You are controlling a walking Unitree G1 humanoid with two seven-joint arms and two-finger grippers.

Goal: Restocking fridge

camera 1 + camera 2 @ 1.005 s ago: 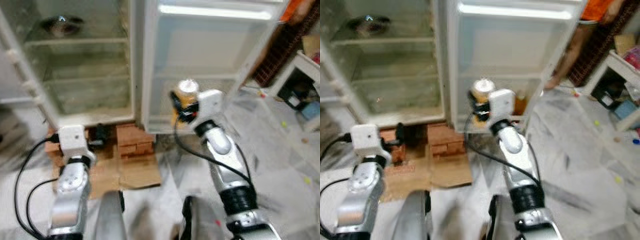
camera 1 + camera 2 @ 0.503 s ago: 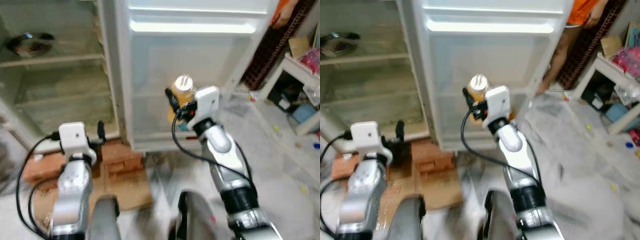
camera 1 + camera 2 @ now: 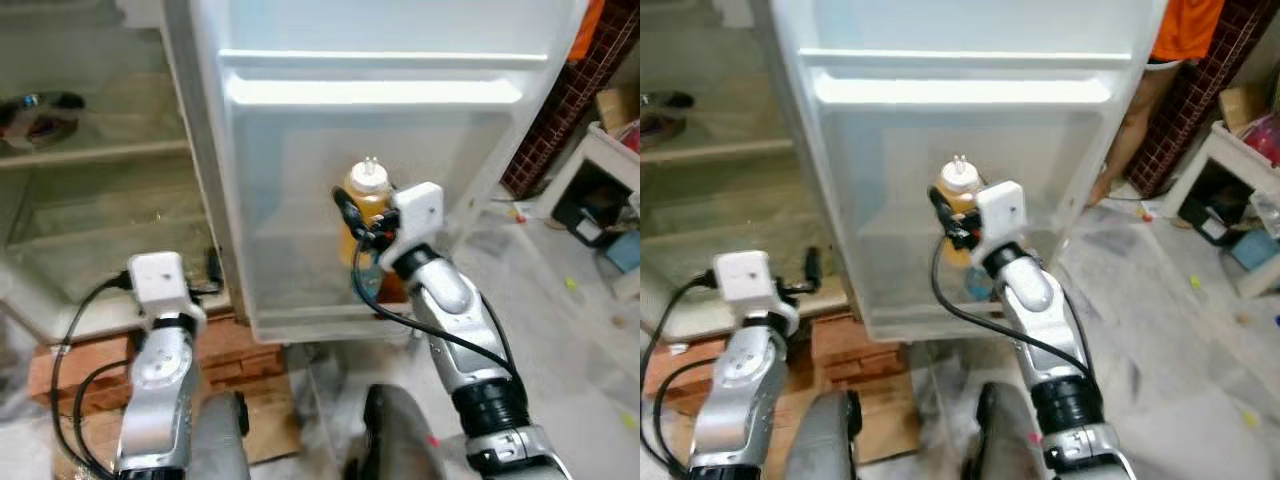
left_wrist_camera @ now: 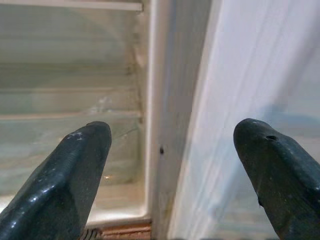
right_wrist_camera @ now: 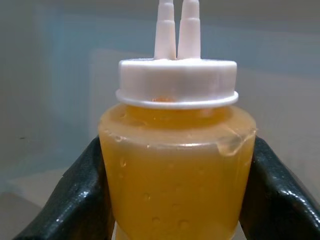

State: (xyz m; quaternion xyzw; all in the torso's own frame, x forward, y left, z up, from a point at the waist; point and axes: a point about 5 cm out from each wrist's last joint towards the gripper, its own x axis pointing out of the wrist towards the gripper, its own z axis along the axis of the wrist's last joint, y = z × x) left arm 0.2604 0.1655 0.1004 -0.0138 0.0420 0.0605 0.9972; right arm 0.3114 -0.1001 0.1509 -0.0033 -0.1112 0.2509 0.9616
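bottle (image 5: pixel 176 165): lower part cut off by the frame's bottom edge in the right wrist view; sides covered by the right gripper's fingers (image 5: pixel 75 200).
person (image 3: pixel 1185 30): upper right, cut by the top edge; only an orange shirt and a leg show.
dark object (image 3: pixel 35 103): upper left on the fridge shelf, blurred, cannot tell what it is.
left gripper's fingers (image 4: pixel 65 180): bases cut off at the bottom edge.

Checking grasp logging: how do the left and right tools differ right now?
The right tool is shut on the orange sauce bottle, while the left tool is open with nothing between its fingers. The right tool is raised before the fridge door shelves; the left tool sits lower, facing the door's hinge edge. Both have black fingers.
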